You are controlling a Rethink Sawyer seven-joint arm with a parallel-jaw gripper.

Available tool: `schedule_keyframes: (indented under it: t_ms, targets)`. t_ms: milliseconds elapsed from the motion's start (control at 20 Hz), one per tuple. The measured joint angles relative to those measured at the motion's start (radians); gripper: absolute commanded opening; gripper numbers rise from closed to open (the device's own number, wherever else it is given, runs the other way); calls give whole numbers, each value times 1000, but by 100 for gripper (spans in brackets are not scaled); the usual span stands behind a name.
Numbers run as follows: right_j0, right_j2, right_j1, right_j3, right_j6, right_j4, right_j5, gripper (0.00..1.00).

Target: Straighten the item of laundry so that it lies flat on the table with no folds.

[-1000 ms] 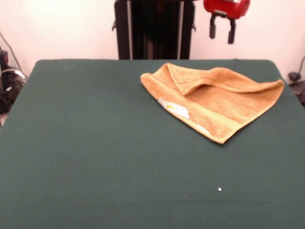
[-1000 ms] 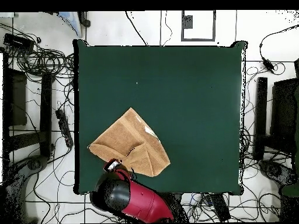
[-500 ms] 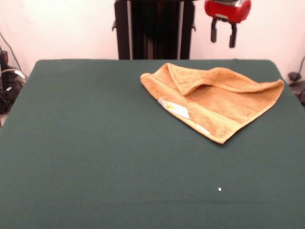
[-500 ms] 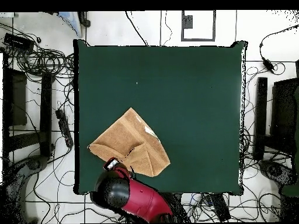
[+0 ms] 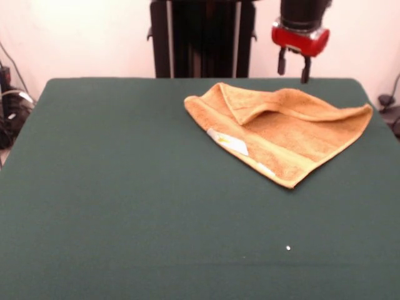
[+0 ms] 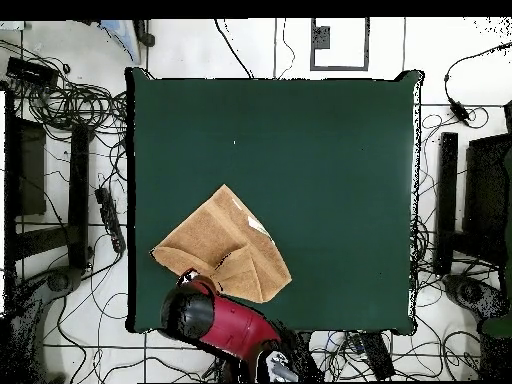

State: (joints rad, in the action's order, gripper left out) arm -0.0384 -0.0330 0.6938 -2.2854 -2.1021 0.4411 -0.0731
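Note:
The item of laundry (image 5: pixel 282 131), an orange-yellow towel with a white label (image 5: pixel 227 142) on its front edge, lies on the dark green table (image 5: pixel 137 187) at the back right. Part of it is folded over, leaving a raised flap along the far side. In the overhead view the towel (image 6: pixel 222 247) sits near the table's (image 6: pixel 330 170) lower left corner. My gripper (image 5: pixel 293 67) hangs open just above the towel's far edge, its two dark fingers apart and holding nothing. From above, the red arm (image 6: pixel 215 320) covers the gripper.
Cables and black stands (image 6: pixel 60 200) lie on the floor round the table. A black post (image 5: pixel 200 37) rises behind the far edge. A small white speck (image 5: pixel 288 248) lies on the cloth near the front.
The gripper has come down toward the towel's far edge, staying open. The towel has not moved.

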Motion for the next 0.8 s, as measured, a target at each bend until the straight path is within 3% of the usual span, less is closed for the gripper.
schedule_keyframes:
  t_ms: [300,550,800]
  targets:
    - [-48,50,-92,40,0,0,4,100]
    - [-34,86,-164,58,0,-9,24,100]
    - [-33,127,-179,72,0,-37,24,100]
